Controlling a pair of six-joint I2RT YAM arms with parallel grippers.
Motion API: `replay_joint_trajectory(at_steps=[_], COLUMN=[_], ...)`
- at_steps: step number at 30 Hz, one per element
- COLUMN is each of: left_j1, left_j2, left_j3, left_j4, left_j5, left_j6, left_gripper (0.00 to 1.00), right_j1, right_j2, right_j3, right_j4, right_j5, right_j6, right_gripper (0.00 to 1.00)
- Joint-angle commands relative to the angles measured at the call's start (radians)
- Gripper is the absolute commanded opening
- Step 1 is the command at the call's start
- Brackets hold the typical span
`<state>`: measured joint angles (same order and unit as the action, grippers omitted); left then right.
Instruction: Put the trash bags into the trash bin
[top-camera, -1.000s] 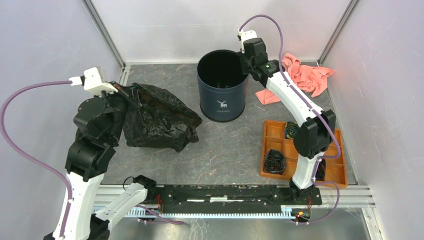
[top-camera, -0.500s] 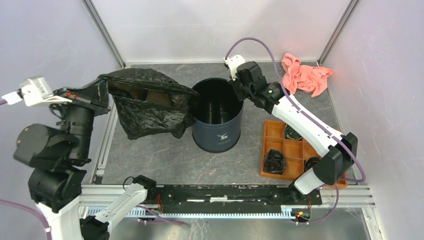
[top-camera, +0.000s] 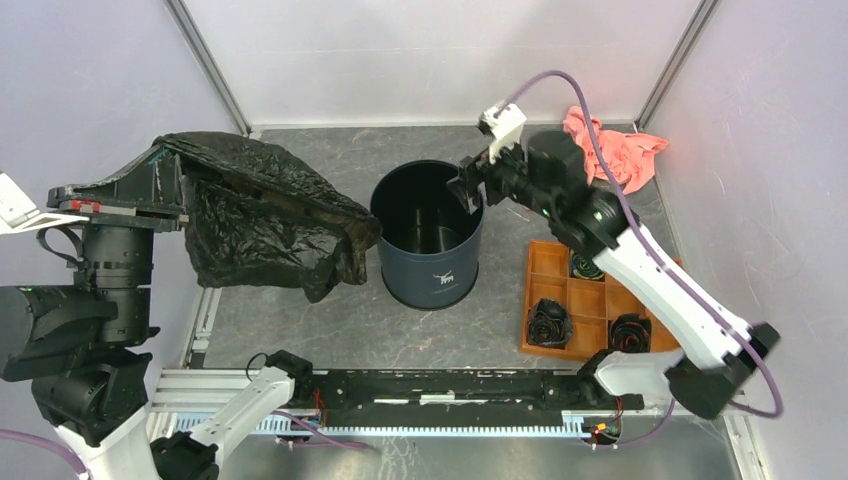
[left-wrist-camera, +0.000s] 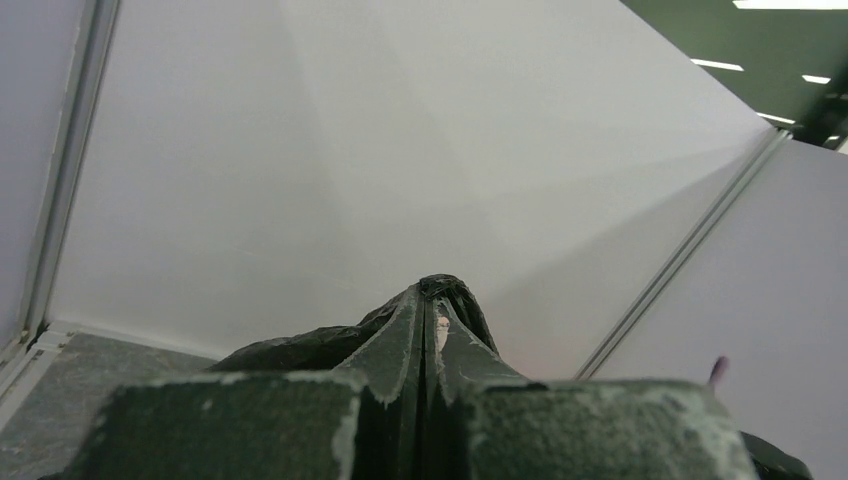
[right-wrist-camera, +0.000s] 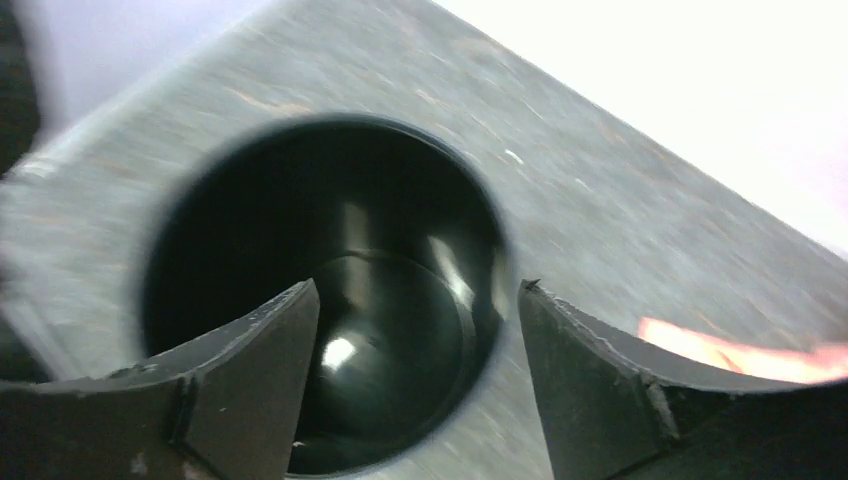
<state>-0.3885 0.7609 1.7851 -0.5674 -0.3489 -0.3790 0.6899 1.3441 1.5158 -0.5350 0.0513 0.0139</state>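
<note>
The black glossy trash bag (top-camera: 262, 215) hangs lifted off the table at the left, its right end reaching the bin's left rim. My left gripper (top-camera: 183, 183) is shut on the bag's upper edge; in the left wrist view the film (left-wrist-camera: 300, 350) bulges out past the pinched gripper (left-wrist-camera: 430, 298). The navy trash bin (top-camera: 432, 270) with a white deer logo stands upright mid-table. My right gripper (top-camera: 468, 190) is open over the bin's far right rim, holding nothing. The right wrist view looks down into the bin (right-wrist-camera: 250, 200) between the spread gripper (right-wrist-camera: 415, 290).
An orange compartment tray (top-camera: 548, 262) with small black rolls (top-camera: 550, 322) sits right of the bin. A salmon-pink cloth (top-camera: 612, 150) lies at the back right, also seen as cloth (right-wrist-camera: 720, 352) in the right wrist view. Enclosure walls stand all round.
The right gripper pulled the bin nearer and leftward, then opened and let go of its rim. The left arm lifted the bag up and out to the left.
</note>
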Motion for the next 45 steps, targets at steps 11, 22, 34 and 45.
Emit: replay_joint_trajectory(at_steps=[11,22,34,45], left_j1=[0.0,0.0,0.0,0.0], left_j2=[0.057,0.062,0.072,0.082], left_j3=[0.054,0.076,0.072,0.043], left_j4=[0.141,0.141,0.166,0.212], left_j5=[0.079,0.087,0.125,0.158], left_j6=[-0.004,-0.001,-0.026,-0.058], left_gripper=[0.02,0.02,0.02,0.02], right_j1=[0.289,0.348,0.405,0.41], right_j2=[-0.142,0.036,0.149,0.188], right_j3=[-0.474,-0.436,-0.313,-0.312], right_j4=[0.937,1.209,1.228,1.51], right_j5=[-0.355,-0.441,-0.234,-0.228], right_j6=[0.347,0.354,0.239,0.306], right_gripper=[0.95,0.98,0.98,0.64])
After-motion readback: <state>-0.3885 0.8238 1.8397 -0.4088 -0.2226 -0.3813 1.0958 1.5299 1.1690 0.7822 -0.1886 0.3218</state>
